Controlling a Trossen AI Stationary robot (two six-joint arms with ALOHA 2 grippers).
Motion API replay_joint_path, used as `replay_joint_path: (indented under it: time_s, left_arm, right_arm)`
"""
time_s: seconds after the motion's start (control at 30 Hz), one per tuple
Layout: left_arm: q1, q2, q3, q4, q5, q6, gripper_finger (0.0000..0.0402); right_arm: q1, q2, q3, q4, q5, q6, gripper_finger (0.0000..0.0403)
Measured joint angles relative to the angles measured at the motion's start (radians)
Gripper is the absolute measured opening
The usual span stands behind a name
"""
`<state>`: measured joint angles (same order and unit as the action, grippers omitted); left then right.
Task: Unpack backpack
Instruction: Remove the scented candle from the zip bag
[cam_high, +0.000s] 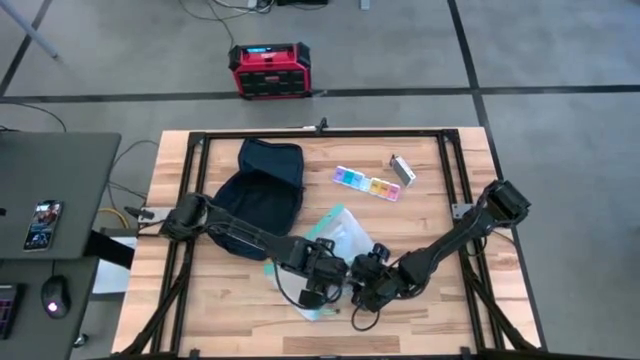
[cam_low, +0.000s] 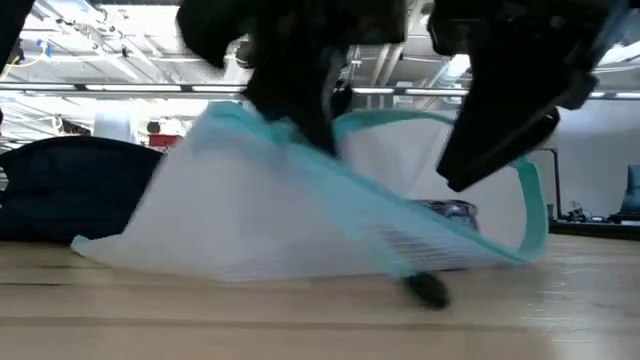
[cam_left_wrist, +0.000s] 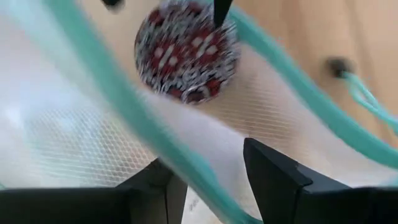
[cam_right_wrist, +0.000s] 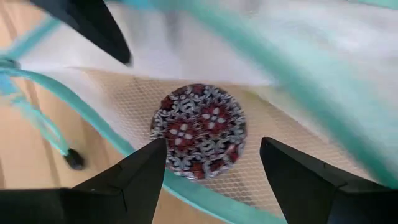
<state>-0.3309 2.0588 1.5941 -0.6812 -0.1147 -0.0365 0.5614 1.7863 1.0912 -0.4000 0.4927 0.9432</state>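
Both tools met at the near middle of the desk (cam_high: 230, 310) over a white mesh pouch (cam_high: 340, 235) with teal edging — the left tool (cam_high: 322, 278) stood open at the pouch's teal rim, while the right tool (cam_high: 368, 287) stood wide above a round red-patterned disc (cam_right_wrist: 198, 130) inside the pouch. The backpack (cam_high: 260, 190) lay at the far left of the desk — apart from both tools, with a pastel pill organizer (cam_high: 366, 183) to its right.
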Motion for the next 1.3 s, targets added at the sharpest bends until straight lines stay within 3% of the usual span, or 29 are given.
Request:
replay_joint_path:
  time_s: [0.2, 0.4, 0.73, 0.9, 1.17, 1.3]
  left_arm:
    - [0.01, -0.248, -0.26, 0.284, -0.013, -0.052, 0.0126]
    - [0.027, -0.329, -0.494, 0.526, -0.009, -0.087, 0.0125]
    - [0.047, -0.326, -0.605, 0.642, -0.027, -0.059, 0.0125]
    - [0.058, -0.322, -0.639, 0.644, -0.163, -0.006, 0.0125]
    - [0.097, -0.305, -0.723, 0.754, -0.156, 0.002, 0.0125]
    - [0.124, -0.307, -0.784, 0.799, -0.155, -0.051, 0.0125]
  right_arm:
    - [-0.028, 0.0, 0.0, 0.025, 0.001, -0.001, 0.0255]
    - [-0.078, 0.002, 0.0, 0.132, 0.003, -0.002, 0.0255]
    - [-0.143, 0.047, 0.0, 0.182, 0.006, -0.036, 0.0255]
    - [-0.178, 0.086, 0.0, 0.221, 0.013, -0.023, 0.0255]
    - [-0.229, 0.107, 0.001, 0.208, -0.025, -0.005, 0.0255]
    - [-0.224, 0.147, 0.006, 0.221, -0.103, 0.037, 0.0255]
